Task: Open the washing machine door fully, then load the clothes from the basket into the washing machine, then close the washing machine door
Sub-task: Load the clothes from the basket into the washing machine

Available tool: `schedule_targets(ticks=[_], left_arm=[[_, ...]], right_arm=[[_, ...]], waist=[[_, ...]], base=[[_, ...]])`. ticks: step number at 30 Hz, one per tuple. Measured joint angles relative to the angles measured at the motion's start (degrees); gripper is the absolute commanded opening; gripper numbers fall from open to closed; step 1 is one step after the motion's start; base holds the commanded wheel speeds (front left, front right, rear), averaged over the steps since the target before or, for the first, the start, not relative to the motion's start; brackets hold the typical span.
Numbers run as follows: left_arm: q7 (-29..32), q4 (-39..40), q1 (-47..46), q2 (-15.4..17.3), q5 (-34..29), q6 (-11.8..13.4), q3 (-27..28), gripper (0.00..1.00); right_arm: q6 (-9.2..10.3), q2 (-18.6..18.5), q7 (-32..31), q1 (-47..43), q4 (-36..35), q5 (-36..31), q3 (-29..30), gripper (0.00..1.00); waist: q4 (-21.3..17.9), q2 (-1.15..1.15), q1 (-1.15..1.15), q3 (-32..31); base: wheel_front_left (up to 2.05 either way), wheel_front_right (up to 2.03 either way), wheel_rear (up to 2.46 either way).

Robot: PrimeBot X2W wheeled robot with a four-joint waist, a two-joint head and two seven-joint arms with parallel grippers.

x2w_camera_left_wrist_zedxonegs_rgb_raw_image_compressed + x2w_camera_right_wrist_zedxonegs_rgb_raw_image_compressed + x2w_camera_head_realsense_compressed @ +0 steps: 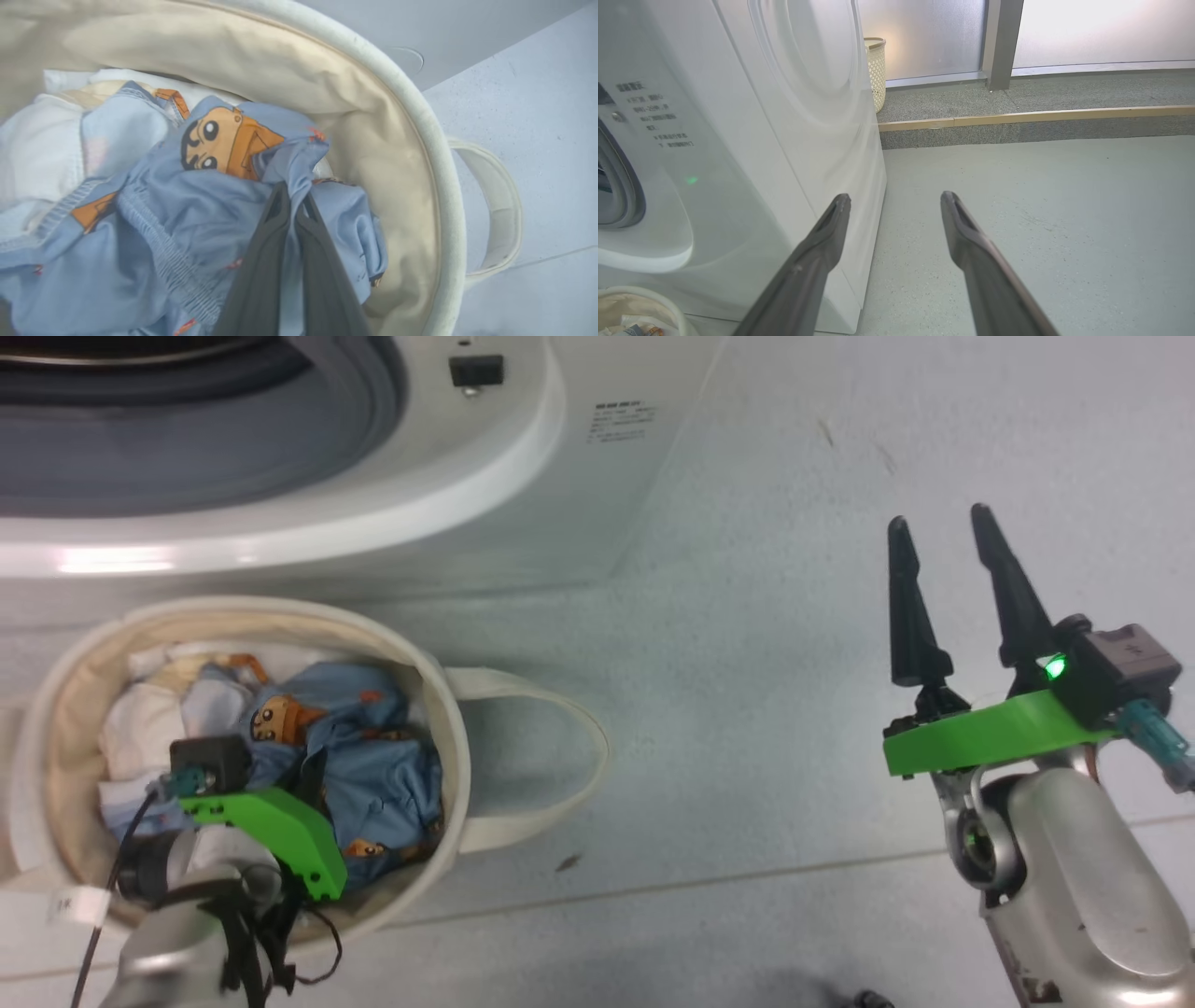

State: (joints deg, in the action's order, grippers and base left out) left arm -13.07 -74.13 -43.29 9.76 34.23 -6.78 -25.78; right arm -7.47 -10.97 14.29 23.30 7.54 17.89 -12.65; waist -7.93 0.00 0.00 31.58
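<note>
Grey floor [794, 756] holds the basket [456, 737] before the washing machine [523, 523]. Inside, the left gripper [293, 193] pinches a fold of the clothes [187, 219]; so thin a hold may slip on lifting. The right gripper [939, 518] hangs spread, empty.

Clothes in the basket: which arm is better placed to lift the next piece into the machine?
Left. The left gripper is down inside the basket, fingers shut on a fold of the light blue clothes. The right gripper hangs open over the floor beside the washing machine, holding nothing.
</note>
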Motion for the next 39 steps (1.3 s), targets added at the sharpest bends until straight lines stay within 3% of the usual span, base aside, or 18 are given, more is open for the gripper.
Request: schedule_targets(ticks=[7,20,26,30,39], left_arm=[[-1.2,4.2,5.4,-0.2,2.0,-0.4,1.0,0.00],[-1.2,25.2,15.1,3.0,2.2,-0.4,6.5,0.00],[-1.2,35.0,17.6,4.7,-2.6,-0.2,8.5,0.00],[-1.2,40.8,18.6,5.2,-2.7,0.2,10.7,0.00],[1.6,48.6,14.8,12.0,-0.2,0.3,14.8,0.00]], right_arm=[[0.00,1.2,0.0,-0.2,3.1,2.4,-1.6,1.00],[0.00,1.5,0.0,-6.4,6.4,5.4,-2.1,1.00],[0.00,1.6,0.0,-8.8,6.7,6.0,-1.9,1.00],[0.00,1.5,0.0,-11.3,7.1,6.6,-1.8,1.00],[0.00,1.5,0.0,-11.7,6.7,6.9,-2.4,1.00]], waist=[[1.5,0.00,-0.01,-7.5],[6.3,0.00,-0.01,-21.1],[7.7,0.00,-0.01,-25.5],[8.4,0.00,-0.01,-28.6],[6.8,0.00,0.00,-29.0]], base=[[0.00,0.00,0.00],[0.00,0.00,0.00],[0.00,0.00,0.00],[0.00,0.00,0.00],[0.00,0.00,0.00]])
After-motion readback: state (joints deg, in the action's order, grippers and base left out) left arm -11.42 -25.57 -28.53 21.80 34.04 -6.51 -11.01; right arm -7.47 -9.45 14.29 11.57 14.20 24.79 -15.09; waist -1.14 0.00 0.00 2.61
